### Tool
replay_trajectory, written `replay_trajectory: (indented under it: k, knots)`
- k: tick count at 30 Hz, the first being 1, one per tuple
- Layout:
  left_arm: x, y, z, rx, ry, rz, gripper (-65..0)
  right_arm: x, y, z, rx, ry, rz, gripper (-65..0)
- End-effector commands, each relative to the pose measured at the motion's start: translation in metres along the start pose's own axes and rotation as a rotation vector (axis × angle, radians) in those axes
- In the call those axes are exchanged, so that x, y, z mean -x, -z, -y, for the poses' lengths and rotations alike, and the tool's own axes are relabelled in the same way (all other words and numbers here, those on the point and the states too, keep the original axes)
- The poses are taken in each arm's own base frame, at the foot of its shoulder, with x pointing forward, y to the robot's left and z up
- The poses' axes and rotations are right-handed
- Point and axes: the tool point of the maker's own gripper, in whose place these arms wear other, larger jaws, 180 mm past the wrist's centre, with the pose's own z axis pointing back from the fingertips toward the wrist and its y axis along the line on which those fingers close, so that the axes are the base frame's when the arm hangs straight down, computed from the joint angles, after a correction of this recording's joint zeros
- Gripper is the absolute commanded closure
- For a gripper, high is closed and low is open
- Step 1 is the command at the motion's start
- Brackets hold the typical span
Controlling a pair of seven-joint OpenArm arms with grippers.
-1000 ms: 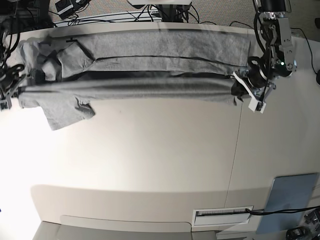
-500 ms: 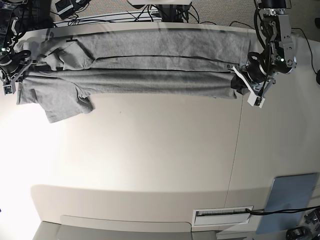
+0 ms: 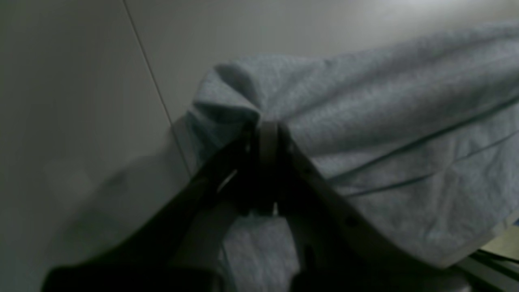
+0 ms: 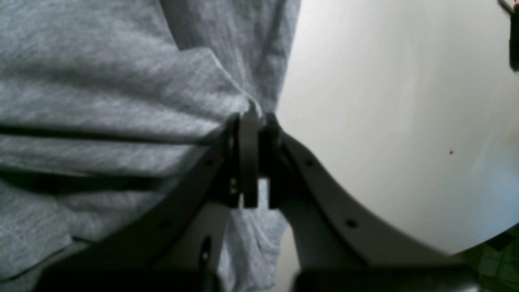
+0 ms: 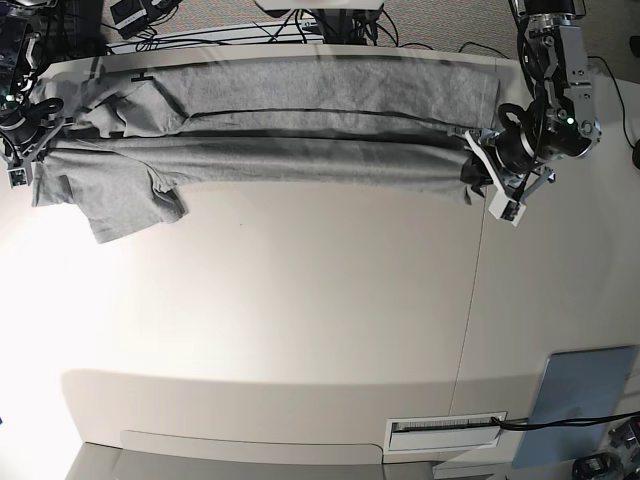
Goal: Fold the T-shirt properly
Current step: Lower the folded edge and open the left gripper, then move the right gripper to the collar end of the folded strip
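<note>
The heather-grey T-shirt (image 5: 290, 125) lies stretched across the far side of the table, folded lengthwise into a long band, with one short sleeve (image 5: 125, 205) hanging toward the front at the left. My left gripper (image 5: 475, 165) is shut on the T-shirt's right end; in the left wrist view the cloth (image 3: 365, 121) bunches over its closed fingertips (image 3: 267, 134). My right gripper (image 5: 30, 140) is shut on the T-shirt's left end, and the right wrist view shows fabric (image 4: 121, 101) pinched between its fingers (image 4: 249, 134).
A seam (image 5: 475, 300) runs front to back across the white tabletop (image 5: 300, 320). A blue-grey pad (image 5: 580, 400) lies at the front right, with a white slotted plate (image 5: 445, 430) beside it. Cables (image 5: 230, 30) trail behind the table's far edge.
Both grippers have carried the held edge of the T-shirt toward the far side and lowered its left end but raised its right end; the front fold now lies flatter and closer to the rear fold.
</note>
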Motion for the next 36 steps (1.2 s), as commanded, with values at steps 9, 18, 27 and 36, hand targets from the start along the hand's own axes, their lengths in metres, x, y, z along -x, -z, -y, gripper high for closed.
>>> replay_trajectory:
  k: [9, 18, 27, 36]
  knots:
    - [0.016, -0.006, -0.008, -0.034, 0.017, -0.075, 0.0, -0.012, -0.005, 0.02, 0.055, -0.022, 0.028, 0.0]
    - [0.021, -0.007, -0.015, -0.075, 0.057, -0.09, -4.8, -0.013, -0.005, 0.02, 0.054, -0.022, 0.029, 0.0]
    - [0.024, -0.008, -0.02, -0.107, 0.07, -0.108, -45.1, -0.013, -0.005, 0.02, 0.054, -0.022, 0.03, -21.5]
    - [0.034, -0.021, -0.062, -0.317, 0.096, -0.187, -45.1, -0.028, -0.006, 0.023, 0.038, 0.042, 0.078, -23.7]
